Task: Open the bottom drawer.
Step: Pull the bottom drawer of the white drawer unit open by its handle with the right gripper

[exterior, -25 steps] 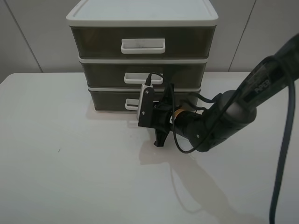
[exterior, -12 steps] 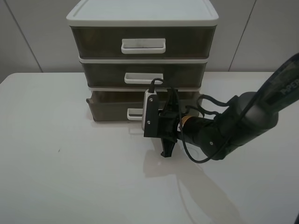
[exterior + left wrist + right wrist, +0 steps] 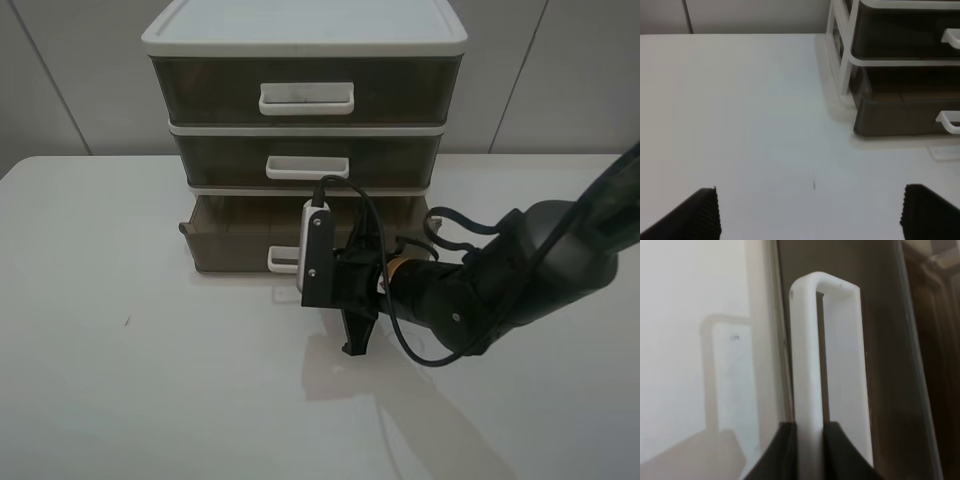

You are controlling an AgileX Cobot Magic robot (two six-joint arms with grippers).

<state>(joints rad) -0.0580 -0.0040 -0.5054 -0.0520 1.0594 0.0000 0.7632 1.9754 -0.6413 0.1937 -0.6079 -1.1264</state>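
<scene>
Right wrist view showed the right gripper [image 3: 807, 440] pinched shut on the white handle [image 3: 805, 365] of the bottom drawer [image 3: 235, 245]. Compared with a second earlier, that drawer had slid partway out of the cabinet [image 3: 300, 35], and its front stood proud of the two closed drawers above [image 3: 400, 155]. The opening looked underway, with more pulling probably needed. The left gripper [image 3: 810, 212] hung wide open and empty, well apart, over the plain white table [image 3: 140, 380]. Pale panelled walls [image 3: 60, 90] stood behind.
</scene>
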